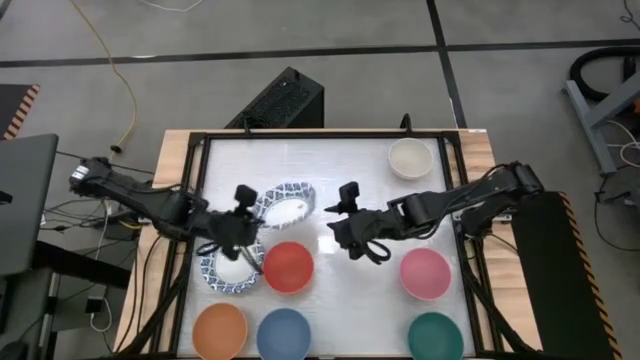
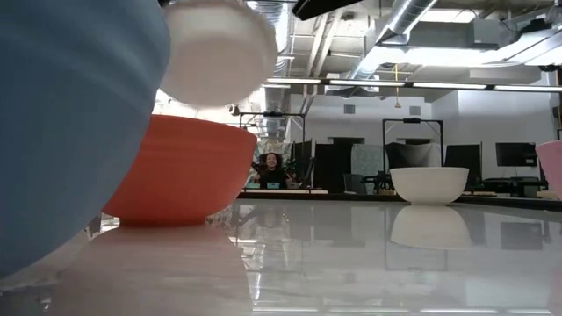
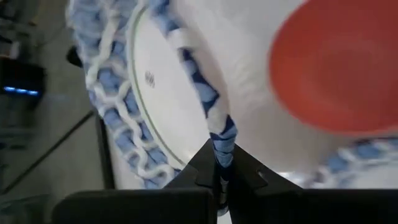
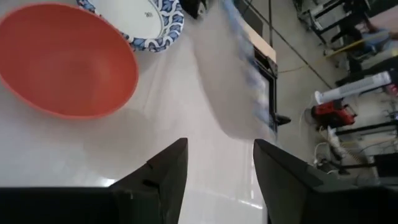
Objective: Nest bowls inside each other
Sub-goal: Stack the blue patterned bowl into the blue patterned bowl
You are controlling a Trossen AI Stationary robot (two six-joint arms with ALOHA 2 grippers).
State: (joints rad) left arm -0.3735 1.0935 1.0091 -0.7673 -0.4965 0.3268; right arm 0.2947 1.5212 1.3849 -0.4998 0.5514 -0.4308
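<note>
My left gripper is shut on a white bowl with a blue-patterned rim, which hangs tilted above the table's middle. Its pale underside shows high in the low view. A second blue-patterned bowl rests on its base just nearer. The red bowl sits beside it. My right gripper hovers open to the right of the lifted bowl, with nothing between its fingers. My left gripper pinches the lifted bowl's blue-patterned rim between its two fingers, one on the inner face and one on the outer. The fingers come slanting down from the table's left. The bowl is lifted clear of the table and tilted steeply on edge.
Orange, blue and dark green bowls line the near edge. A pink bowl sits right of middle, and a beige bowl at the far right. A black frame borders the white tabletop.
</note>
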